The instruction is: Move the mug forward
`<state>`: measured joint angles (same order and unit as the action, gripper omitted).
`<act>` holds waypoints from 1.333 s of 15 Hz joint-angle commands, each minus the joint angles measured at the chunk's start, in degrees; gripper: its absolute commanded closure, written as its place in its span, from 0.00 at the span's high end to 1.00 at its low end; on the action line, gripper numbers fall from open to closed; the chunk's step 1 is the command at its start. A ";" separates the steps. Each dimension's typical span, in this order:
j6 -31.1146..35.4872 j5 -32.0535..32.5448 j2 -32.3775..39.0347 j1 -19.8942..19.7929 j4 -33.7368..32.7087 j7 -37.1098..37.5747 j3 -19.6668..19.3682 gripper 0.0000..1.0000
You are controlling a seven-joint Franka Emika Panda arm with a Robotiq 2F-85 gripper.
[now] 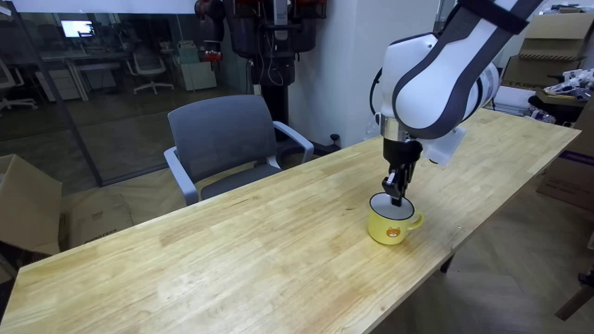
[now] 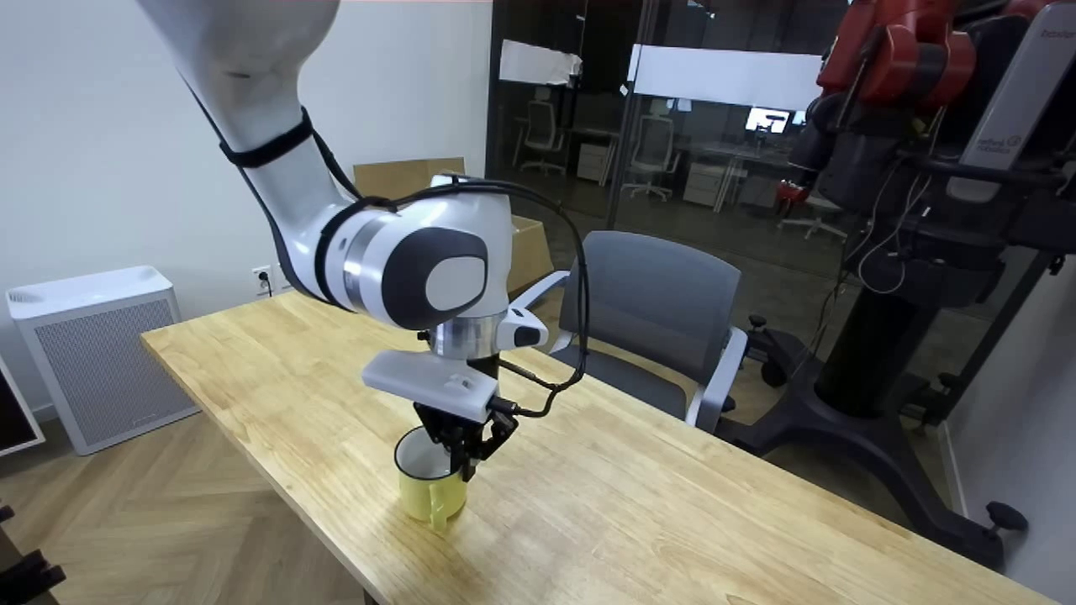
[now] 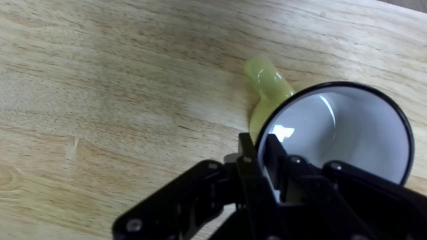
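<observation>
The yellow mug [image 1: 379, 228] stands upright on the wooden table [image 1: 260, 260], near its long edge. It has a white inside, a dark rim line and a bear picture on its side. It also shows in an exterior view [image 2: 416, 494] with its handle toward that camera. In the wrist view the mug [image 3: 353, 130] fills the right side, with its handle pointing up and left. My gripper [image 3: 260, 143] points down with one finger inside the mug and one outside. The fingers are close together and appear shut on the mug's wall. The gripper also shows in both exterior views [image 1: 397, 202] [image 2: 462, 472].
A grey chair [image 1: 222, 134] stands at the table's far long side, also in an exterior view [image 2: 660, 294]. A dark robot [image 2: 874, 336] on a wheeled base stands behind it. Cardboard boxes [image 1: 30, 204] lie on the floor past the table's end. A white air purifier [image 2: 105, 361] stands by the wall.
</observation>
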<state>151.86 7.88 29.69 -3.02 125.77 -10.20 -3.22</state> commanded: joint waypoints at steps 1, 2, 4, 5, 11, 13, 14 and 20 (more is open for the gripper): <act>-0.55 1.32 -0.03 1.38 -0.67 2.57 -0.77 0.03; -1.22 0.82 0.51 2.55 -1.99 6.31 -1.88 0.03; -3.05 -1.35 1.60 2.86 -4.55 10.93 -2.24 0.03; -3.56 -2.32 2.52 2.56 -6.29 12.50 -2.21 0.03; -5.22 -13.21 7.66 -2.20 -14.62 15.12 -0.65 0.03; -4.81 -17.23 8.98 -4.00 -16.19 15.31 -0.16 0.03; -4.81 -19.15 9.40 -4.82 -16.86 15.48 0.10 0.03; -2.69 -30.11 10.59 -8.67 -18.92 17.73 1.84 0.03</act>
<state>147.92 -18.63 38.51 -10.06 109.58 3.38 -2.64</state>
